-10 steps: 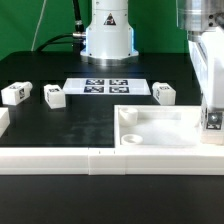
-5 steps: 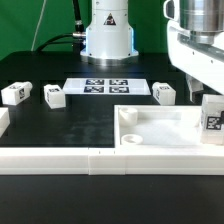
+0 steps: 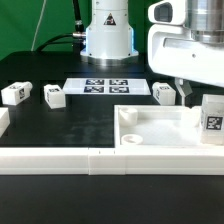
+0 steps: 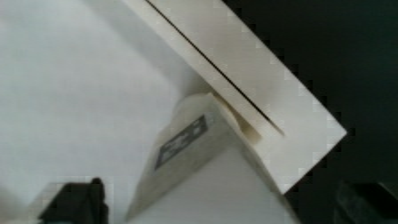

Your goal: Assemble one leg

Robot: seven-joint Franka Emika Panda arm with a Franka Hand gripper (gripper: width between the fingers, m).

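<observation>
A leg [image 3: 212, 118] stands upright at the corner of the large white panel [image 3: 160, 128] on the exterior view's right, its tag facing the camera. My gripper [image 3: 186, 94] hangs above the panel, at that leg, open and empty. In the wrist view the leg [image 4: 196, 150] shows with its tag against the panel's rim [image 4: 267, 75], and the dark fingers [image 4: 75, 200] stand wide apart on either side of my gripper's centre [image 4: 222, 208]. Three more legs lie on the black table: two [image 3: 14, 93] [image 3: 54, 96] at the left, one [image 3: 165, 93] behind the panel.
The marker board [image 3: 105, 86] lies flat in front of the robot base [image 3: 108, 35]. A long white rail [image 3: 90, 160] runs along the table's front edge. A white block edge [image 3: 3, 122] shows at the far left.
My gripper has let go of the leg at the panel's corner and stayed at the same height and position. The leg stays upright where it was.
</observation>
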